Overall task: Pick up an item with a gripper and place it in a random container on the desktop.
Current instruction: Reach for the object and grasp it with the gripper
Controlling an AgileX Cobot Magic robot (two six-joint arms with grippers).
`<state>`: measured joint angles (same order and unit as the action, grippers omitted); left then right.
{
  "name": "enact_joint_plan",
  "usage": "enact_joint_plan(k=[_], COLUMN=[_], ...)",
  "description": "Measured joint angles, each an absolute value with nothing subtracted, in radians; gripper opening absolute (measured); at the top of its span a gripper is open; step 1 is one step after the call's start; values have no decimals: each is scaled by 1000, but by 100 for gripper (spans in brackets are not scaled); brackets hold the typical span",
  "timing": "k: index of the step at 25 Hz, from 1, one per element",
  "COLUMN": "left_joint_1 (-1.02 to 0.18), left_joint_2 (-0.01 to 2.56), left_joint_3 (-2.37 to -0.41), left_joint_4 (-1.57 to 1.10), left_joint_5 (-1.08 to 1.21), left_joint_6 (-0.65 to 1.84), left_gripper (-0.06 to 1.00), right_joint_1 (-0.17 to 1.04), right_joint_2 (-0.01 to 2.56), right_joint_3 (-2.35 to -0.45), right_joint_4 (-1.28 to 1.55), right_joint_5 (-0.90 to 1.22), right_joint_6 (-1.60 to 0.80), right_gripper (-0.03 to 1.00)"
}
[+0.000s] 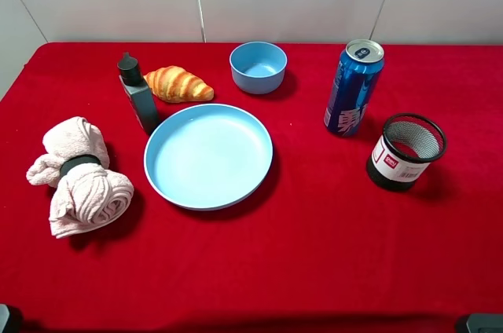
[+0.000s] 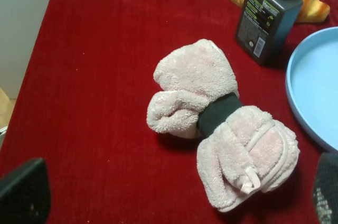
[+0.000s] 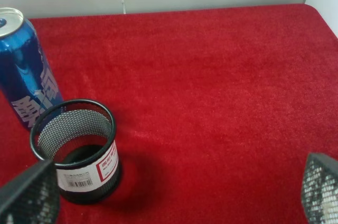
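Observation:
The tall blue can [image 1: 354,88] with a silver top stands upright on the red cloth [image 1: 314,231] at the back right. The black wire-mesh cup [image 1: 405,152] with a white and red label stands just to its front right, apart from it. In the right wrist view the cup [image 3: 76,150] is near my left finger and the can [image 3: 26,71] is behind it. My right gripper [image 3: 174,192] is open and empty, short of the cup. My left gripper [image 2: 174,200] is open and empty over a rolled pink towel [image 2: 222,123].
A big blue plate [image 1: 208,156] lies at the centre, with a small blue bowl [image 1: 258,66] behind it. A dark grey-green bottle [image 1: 138,93] and a croissant [image 1: 178,84] stand at the back left. The towel [image 1: 77,177] lies at the left.

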<state>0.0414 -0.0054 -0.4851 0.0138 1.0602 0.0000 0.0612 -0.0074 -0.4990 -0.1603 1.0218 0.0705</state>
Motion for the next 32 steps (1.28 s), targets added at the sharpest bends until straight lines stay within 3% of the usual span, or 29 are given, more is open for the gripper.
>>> enact_joint_plan(k=[22, 32], left_joint_1=[41, 41], left_joint_2=[-5, -5], left_joint_3=[-485, -485], left_joint_4=[14, 14], left_joint_5=[1060, 1060], left_joint_6=[0, 0], left_gripper=[99, 99], right_joint_1=[61, 61], right_joint_2=[-5, 233], right_joint_3=[-499, -603], right_joint_4=[-160, -113], right_joint_5=[1021, 1022], right_joint_6=[70, 26], right_gripper=[69, 69])
